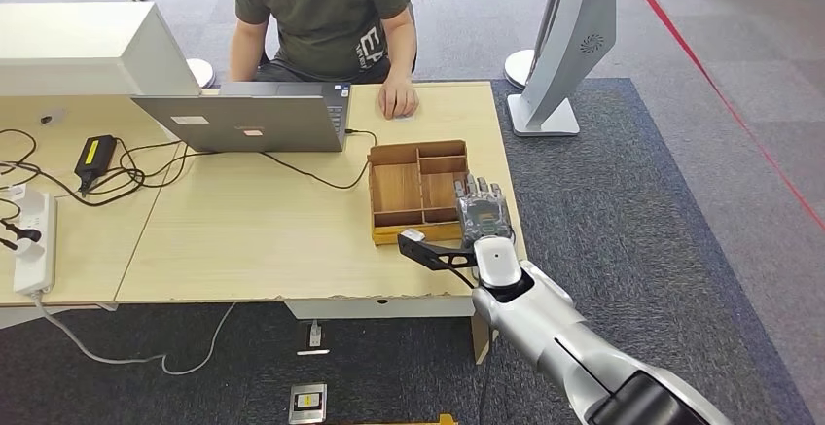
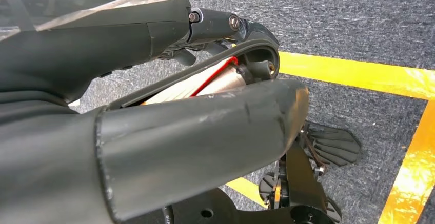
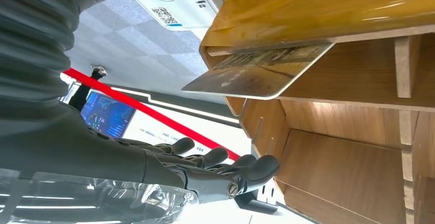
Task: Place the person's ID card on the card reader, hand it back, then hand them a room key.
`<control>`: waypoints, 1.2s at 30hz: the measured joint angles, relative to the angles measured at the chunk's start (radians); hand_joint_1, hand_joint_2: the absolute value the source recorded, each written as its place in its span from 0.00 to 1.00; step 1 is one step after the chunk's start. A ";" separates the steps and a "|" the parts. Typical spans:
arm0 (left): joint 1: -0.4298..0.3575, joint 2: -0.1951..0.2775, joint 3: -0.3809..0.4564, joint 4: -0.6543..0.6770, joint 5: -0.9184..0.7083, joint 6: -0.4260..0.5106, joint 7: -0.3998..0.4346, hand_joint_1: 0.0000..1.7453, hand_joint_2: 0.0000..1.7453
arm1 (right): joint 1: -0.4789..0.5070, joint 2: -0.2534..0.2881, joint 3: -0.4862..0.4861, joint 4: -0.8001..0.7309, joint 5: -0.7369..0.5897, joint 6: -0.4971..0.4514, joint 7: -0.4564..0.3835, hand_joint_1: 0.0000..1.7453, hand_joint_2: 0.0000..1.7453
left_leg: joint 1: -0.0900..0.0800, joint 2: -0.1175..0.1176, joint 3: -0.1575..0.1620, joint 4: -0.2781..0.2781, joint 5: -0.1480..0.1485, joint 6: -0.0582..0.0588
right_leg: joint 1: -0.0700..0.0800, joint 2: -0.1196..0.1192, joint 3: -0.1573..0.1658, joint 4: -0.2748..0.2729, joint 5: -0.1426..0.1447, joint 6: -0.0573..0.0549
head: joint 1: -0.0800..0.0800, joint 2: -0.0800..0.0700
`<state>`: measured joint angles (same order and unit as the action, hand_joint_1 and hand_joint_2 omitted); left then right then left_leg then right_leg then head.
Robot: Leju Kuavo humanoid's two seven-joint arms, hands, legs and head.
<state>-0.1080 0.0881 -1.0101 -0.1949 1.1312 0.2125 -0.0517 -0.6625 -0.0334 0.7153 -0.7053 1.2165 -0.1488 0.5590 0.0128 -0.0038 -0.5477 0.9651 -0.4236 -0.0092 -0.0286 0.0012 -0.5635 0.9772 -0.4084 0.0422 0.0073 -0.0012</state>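
A grey carpet [image 1: 632, 201] is covering the floor, and a big wooden desk [image 1: 253, 230] is standing on it. A person [image 1: 321, 7] is sitting at the far side of the desk and resting one hand [image 1: 397, 99] on the wood. A laptop [image 1: 243, 119] is sitting open to the left of that hand.

A wooden tray [image 1: 371, 192] with little boxes in it is sitting near the right end of the desk. The right hand [image 1: 484, 213] is hanging over the right side of the tray. Its fingers [image 3: 205, 167] are stretching out straight and a bit apart, and they are gripping nothing.

A card [image 3: 256, 73] is sticking out of one box of the tray, leaning on the wood. The fingers are not touching it. I cannot tell if it is the ID card or the room key.

The left hand [image 2: 195, 126] is hanging down by the robot's side, above the floor. Its fingers are loose, not curled.

I am guessing the step is picking up the card. To do it well, the hand should be going down slowly, with the thumb on one flat side of the card and a finger on the other. It should be pinching the part that is sticking out, then lifting straight up so the card is not catching on the tray wall.
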 joint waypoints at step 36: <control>0.000 0.000 0.000 0.000 -0.010 -0.003 0.018 0.00 0.00 | 0.008 0.004 -0.019 -0.017 -0.023 0.012 -0.042 0.00 0.00 | 0.000 0.000 0.000 0.000 0.000 0.000 | 0.000 0.000 0.000 0.000 0.000 0.000 | 0.000 0.000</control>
<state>-0.1084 0.0885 -1.0102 -0.1949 1.1215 0.2098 -0.0340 -0.6543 -0.0298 0.6958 -0.7219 1.1940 -0.1371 0.5169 0.0128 -0.0038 -0.5477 0.9651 -0.4236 -0.0092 -0.0286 0.0013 -0.5637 0.9772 -0.4084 0.0422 0.0072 -0.0012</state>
